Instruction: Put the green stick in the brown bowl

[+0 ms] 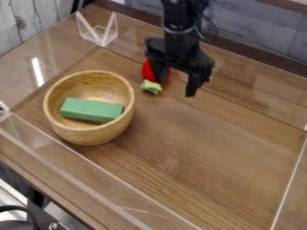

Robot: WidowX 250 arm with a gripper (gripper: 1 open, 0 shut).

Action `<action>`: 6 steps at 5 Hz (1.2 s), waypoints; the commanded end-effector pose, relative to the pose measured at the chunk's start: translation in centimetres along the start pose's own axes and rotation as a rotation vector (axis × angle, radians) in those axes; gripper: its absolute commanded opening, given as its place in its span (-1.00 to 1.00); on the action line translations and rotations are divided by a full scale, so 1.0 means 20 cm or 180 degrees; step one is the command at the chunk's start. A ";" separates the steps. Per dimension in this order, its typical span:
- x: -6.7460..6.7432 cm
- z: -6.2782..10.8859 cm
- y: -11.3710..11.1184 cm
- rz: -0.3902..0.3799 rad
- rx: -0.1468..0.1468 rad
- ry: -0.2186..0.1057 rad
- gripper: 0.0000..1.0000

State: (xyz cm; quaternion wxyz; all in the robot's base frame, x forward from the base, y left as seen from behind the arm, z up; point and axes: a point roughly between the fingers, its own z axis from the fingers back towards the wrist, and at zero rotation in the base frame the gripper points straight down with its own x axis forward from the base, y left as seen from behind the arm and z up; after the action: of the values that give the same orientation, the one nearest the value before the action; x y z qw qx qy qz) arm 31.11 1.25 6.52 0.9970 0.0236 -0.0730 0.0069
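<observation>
The green stick (92, 110) lies flat inside the brown bowl (56, 119), which stands at the left of the wooden table. My gripper (178, 86) points straight down at the back middle of the table, well to the right of the bowl. Its black fingers (195, 83) are spread open with nothing between them. A red strawberry-shaped toy (149, 71) with a green end lies just left of the gripper, partly hidden behind the left finger.
Clear plastic walls (36, 63) fence the wooden tabletop on all sides. A clear plastic stand (99, 30) sits at the back left corner. Bare wood (204, 153) spreads in front of and to the right of the gripper.
</observation>
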 end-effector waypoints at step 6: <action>0.04 0.21 0.04 0.0389 0.0046 -0.0232 1.00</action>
State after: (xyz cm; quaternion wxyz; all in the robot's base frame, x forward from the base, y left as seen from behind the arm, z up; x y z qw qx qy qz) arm 30.92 1.43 9.92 0.9933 0.0246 -0.0943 0.0616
